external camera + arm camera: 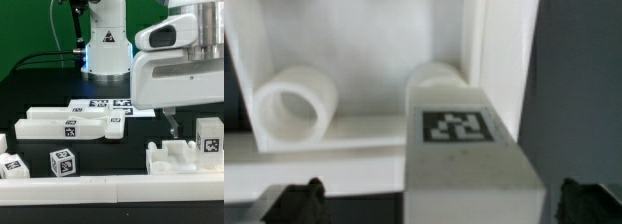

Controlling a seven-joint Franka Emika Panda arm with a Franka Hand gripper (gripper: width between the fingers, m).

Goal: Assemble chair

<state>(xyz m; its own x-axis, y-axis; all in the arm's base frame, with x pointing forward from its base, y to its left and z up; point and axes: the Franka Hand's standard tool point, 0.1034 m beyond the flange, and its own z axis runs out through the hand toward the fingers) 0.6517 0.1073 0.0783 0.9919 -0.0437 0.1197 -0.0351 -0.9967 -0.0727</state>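
Observation:
My gripper [438,200] is open, with its dark fingertips [295,200] wide apart on either side of a white chair piece [464,150] that bears a square tag. They do not touch the piece. A short round white peg-like part [295,105] lies beside it against a white wall. In the exterior view the gripper [172,128] hangs low over a notched white piece [172,153] at that view's right. Two long white slabs [70,125] lie at the middle left. A small tagged white block [62,162] stands near the front.
The marker board [100,104] lies behind the slabs, in front of the arm's base [105,50]. A tagged white block [210,137] stands at the exterior view's far right and another [10,165] at the far left. A long white rail [100,186] runs along the front.

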